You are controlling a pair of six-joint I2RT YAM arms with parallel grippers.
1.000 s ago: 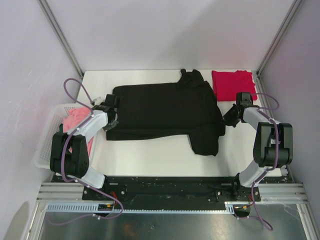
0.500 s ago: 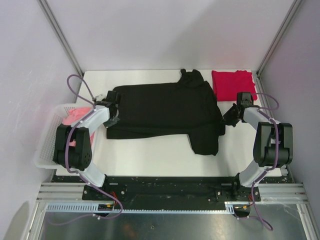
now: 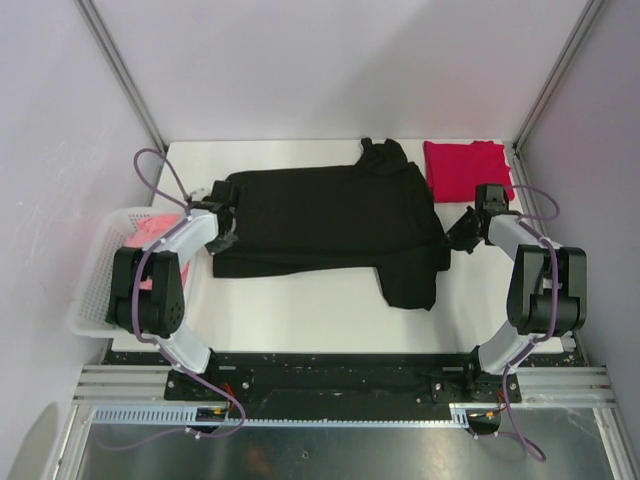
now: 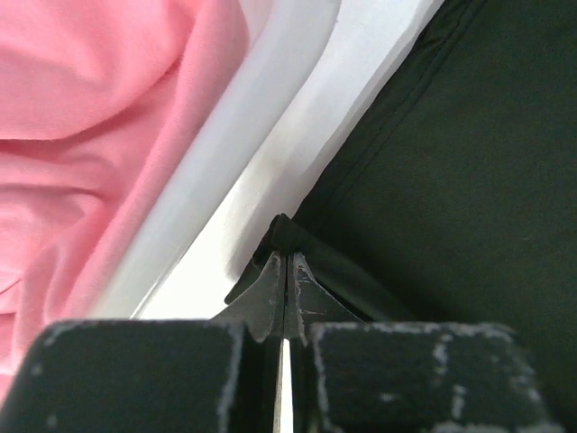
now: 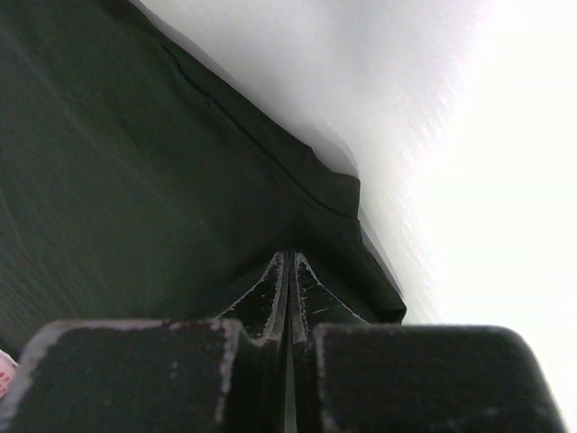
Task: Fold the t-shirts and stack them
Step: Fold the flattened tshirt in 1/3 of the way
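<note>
The black t-shirt (image 3: 330, 215) lies spread across the middle of the tabletop (image 3: 300, 310), partly folded, with its collar end toward the right and one flap hanging toward the near edge on the right. A red t-shirt (image 3: 467, 168) sits folded at the far right corner. A pink garment (image 3: 155, 230) waits in the white basket (image 3: 95, 290) just off the left edge.

The left fingers (image 4: 281, 275) are fully closed, pinching a small peak of the black hem at the shirt's left edge, close beside the basket rim. The right fingers (image 5: 281, 275) are closed too, with black cloth bunched at their tips at the shirt's right edge. How many layers each pinch has caught cannot be told.

The likely next step is to finish laying this fold down and let go of the cloth, and several things could spoil that:

- The left grip holds only a thin pucker of hem, so a quick pull could slip it free and drop that side.
- If either pinch does not let go cleanly, lifting the hand away would peel the fold open.
- Uneven lowering or travel between the two arms would skew the fold and leave a crooked edge.
- The loose flap near the right side may trail and bunch underneath.
- The left arm works tight against the basket and could nudge it or snag the pink cloth.
</note>
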